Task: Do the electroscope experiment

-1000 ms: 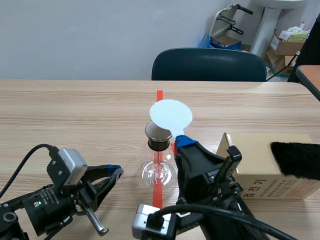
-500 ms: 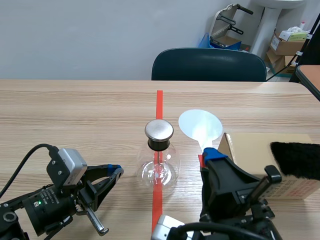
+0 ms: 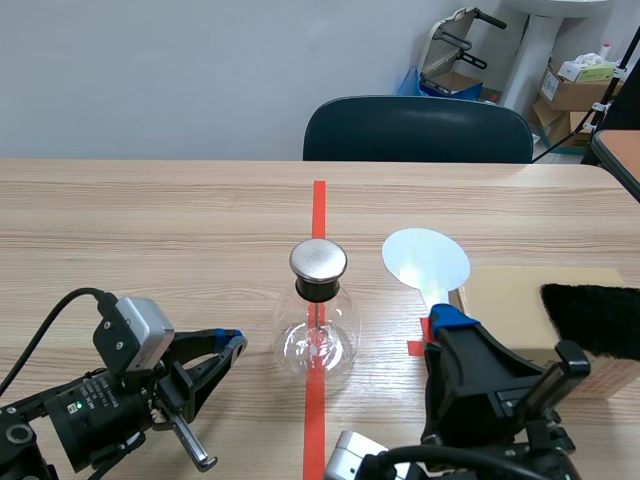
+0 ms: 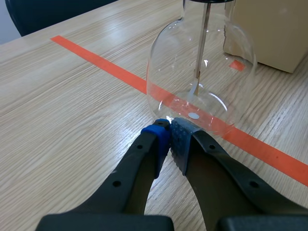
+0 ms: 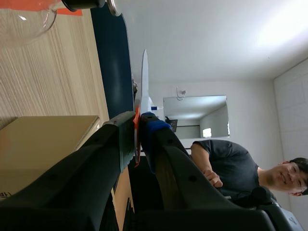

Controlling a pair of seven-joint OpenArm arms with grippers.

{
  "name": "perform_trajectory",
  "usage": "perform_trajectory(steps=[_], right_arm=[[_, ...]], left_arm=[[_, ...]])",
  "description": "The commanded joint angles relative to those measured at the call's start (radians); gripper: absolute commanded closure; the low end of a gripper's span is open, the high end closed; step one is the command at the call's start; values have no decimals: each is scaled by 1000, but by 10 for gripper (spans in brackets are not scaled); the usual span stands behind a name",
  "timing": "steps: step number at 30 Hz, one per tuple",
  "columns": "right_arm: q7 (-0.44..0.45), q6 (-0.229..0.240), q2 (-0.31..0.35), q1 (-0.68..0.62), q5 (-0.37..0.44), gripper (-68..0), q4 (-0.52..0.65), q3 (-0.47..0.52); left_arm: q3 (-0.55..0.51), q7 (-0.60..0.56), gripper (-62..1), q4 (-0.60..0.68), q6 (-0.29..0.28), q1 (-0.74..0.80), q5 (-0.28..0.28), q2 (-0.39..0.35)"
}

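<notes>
The glass flask point(image 3: 318, 330) stands mid-table on the tape line, just ahead of the left gripper point(image 3: 230, 345). To its right the cardboard box point(image 3: 510, 300) blocks the way, and the white disc point(image 3: 426, 260) hangs over the gap between them. Behind them the table point(image 3: 150, 220) is open.

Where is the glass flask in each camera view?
Scene view: flask at the middle, standing on the orange tape line, between the arms.
Left wrist view: flask just ahead of the shut left tool.
Right wrist view: part of its bulb shows, with its stopper and cap, beyond the right tool, which grips the disc paddle.
Shared landmark: the tape line under the flask.
</notes>
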Motion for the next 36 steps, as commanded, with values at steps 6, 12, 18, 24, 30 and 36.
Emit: perform_trajectory(steps=[6, 12, 18, 24, 30, 36], right_arm=[[-6, -61, 10, 14, -1, -18, 24, 2], [-21, -61, 10, 18, -1, -18, 28, 11], [-18, -61, 10, 47, -1, -17, 29, 9], [-10, -61, 10, 51, -1, -17, 29, 9], [-11, -61, 10, 51, -1, -18, 29, 9], [-6, -61, 10, 51, -1, -18, 29, 9]], left_arm=[[-1, -14, -44, 22, -2, 2, -3, 5], [-1, -14, -44, 22, -2, 2, -3, 5], [-1, -14, -44, 22, -2, 2, -3, 5], [-1, -16, -44, 22, -2, 2, -3, 5], [-1, -18, -44, 22, -2, 2, -3, 5], [-1, -18, -44, 22, -2, 2, -3, 5]])
